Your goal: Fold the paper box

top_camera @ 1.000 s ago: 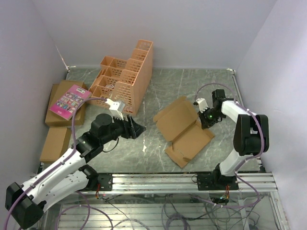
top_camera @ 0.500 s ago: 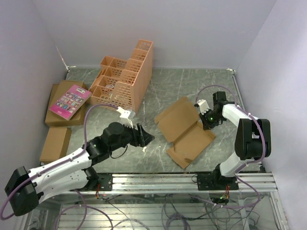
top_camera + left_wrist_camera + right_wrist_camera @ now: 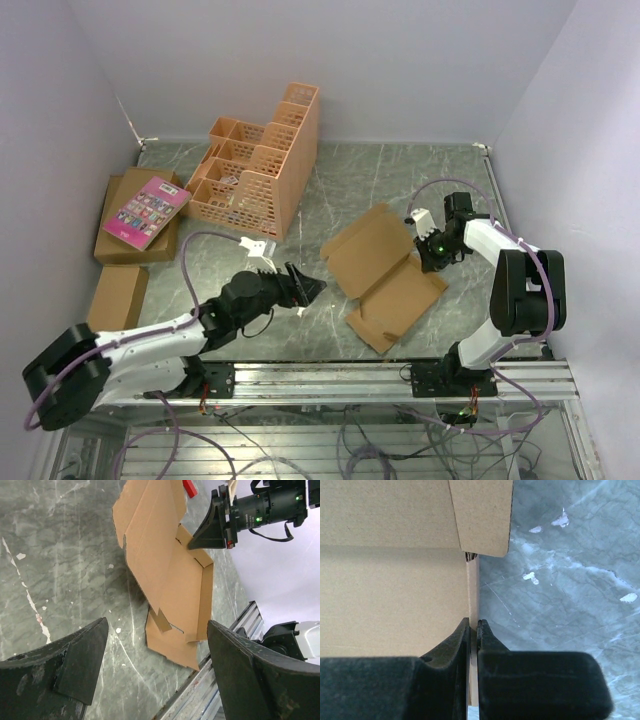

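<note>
The paper box point(image 3: 385, 275) lies partly folded, its brown cardboard lid tilted up, on the grey marble table, right of centre. One long side wall stands raised along its right edge. My right gripper point(image 3: 430, 252) is shut on that raised wall; in the right wrist view the cardboard edge point(image 3: 473, 580) runs between the closed fingertips of the right gripper point(image 3: 473, 623). My left gripper point(image 3: 310, 288) hovers low, left of the box and apart from it, open with nothing between its fingers. The left wrist view shows the box point(image 3: 165, 565) ahead of the wide-open left gripper point(image 3: 157, 630).
An orange lattice crate point(image 3: 260, 170) stands at the back left. A pink book point(image 3: 145, 210) rests on brown cartons point(image 3: 128, 245), with another carton point(image 3: 115, 300) nearer. A metal rail point(image 3: 400, 375) lines the front edge. Walls close in on both sides.
My left arm has swung down and to the right toward the box, and its jaws have opened wider. The right gripper has stayed shut on the box's edge.
</note>
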`<state>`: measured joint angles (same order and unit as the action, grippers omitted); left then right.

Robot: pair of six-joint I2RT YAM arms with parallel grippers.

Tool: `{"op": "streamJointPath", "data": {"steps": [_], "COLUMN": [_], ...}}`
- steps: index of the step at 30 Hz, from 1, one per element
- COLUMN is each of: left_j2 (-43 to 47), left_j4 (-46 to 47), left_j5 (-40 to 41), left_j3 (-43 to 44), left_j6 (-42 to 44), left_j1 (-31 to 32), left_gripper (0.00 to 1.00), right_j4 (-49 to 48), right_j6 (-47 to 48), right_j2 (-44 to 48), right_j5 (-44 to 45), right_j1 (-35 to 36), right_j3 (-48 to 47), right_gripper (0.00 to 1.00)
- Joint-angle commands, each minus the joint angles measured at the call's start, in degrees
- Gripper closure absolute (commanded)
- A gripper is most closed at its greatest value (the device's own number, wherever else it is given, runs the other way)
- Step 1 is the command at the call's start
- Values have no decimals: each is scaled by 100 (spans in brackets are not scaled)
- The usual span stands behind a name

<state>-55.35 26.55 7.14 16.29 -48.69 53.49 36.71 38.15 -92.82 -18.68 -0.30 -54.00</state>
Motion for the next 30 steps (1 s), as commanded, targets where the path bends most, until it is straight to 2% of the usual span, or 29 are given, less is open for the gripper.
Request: {"op": "streamJointPath", "data": {"steps": [1,6,14,18,20,23,26,30], "left_j2": [-793,-1902,-3184,-3981,-4385,-4833,-4949,-4807], "left_j4": [1851,3464,3957,4472,5094,5499,5552,5157], "left_j5": [6,-111,165,71,34,-13,-53,-37], "left_j3": [-162,-205,258,520,589,739,827,941], "left_j6": [21,90,-31,-187,-233,-316,-307,-153], "left_j1": [37,35,32,57,78,80,102,141], "left_gripper": [10,11,12,17,27,45,60,86], "right_j4": [74,82,78,58,48,24,4,-62], "right_j6": [-73,-106,-163,-184,-194,-214,-213,-235], "right_j2": [118,185,190,136,111,135,159,159], "right_j5": [-312,-410,-518,-549,-549,-539,-487,-416], "right_j1": [10,6,-6,-3,-1,-1,-1,-5], "right_j3": [4,3,-44,-51,-45,-24,-7,18], "right_gripper": [100,100,100,100,100,100,100,100]}}
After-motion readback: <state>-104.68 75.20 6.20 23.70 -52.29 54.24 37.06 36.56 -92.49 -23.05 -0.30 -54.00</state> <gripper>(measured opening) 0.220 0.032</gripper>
